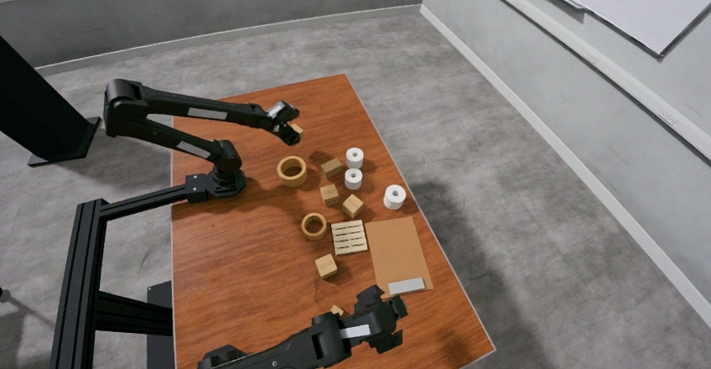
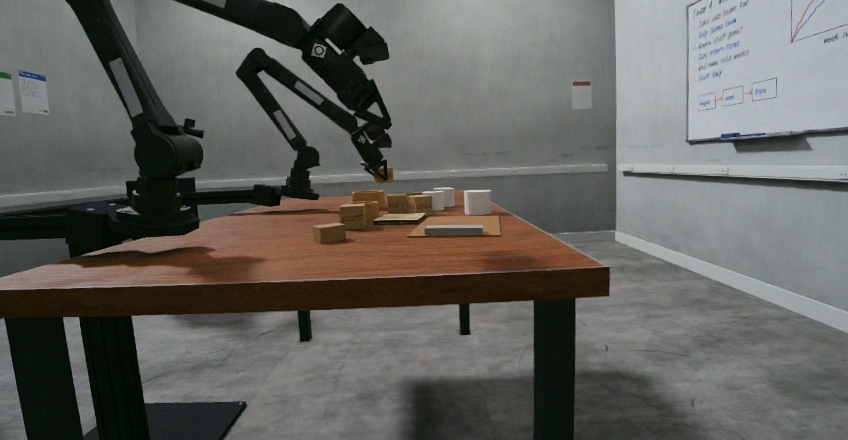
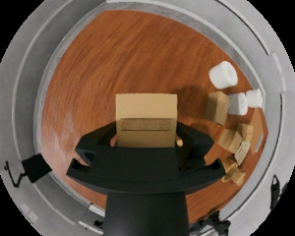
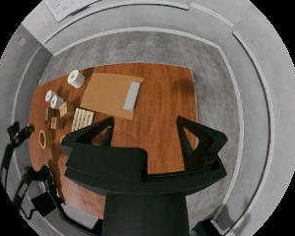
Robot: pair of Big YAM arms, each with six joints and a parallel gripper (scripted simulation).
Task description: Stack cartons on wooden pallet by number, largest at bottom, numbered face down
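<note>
Left gripper (image 1: 294, 138) (image 2: 380, 175) (image 3: 147, 143): clamped on a carton (image 1: 298, 131) (image 2: 386, 175) (image 3: 147, 115), raised above the table (image 1: 239, 275) (image 2: 357, 260) (image 3: 113, 54) (image 4: 162, 98). Right gripper (image 4: 145, 123): open, unloaded. In the top view, the pallet (image 1: 349, 236) (image 4: 83, 119) lies at six o'clock from two adjacent cartons.

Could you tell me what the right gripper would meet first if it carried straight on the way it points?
Probably the bare tabletop beyond the grey bar, though depth is unclear.
</note>
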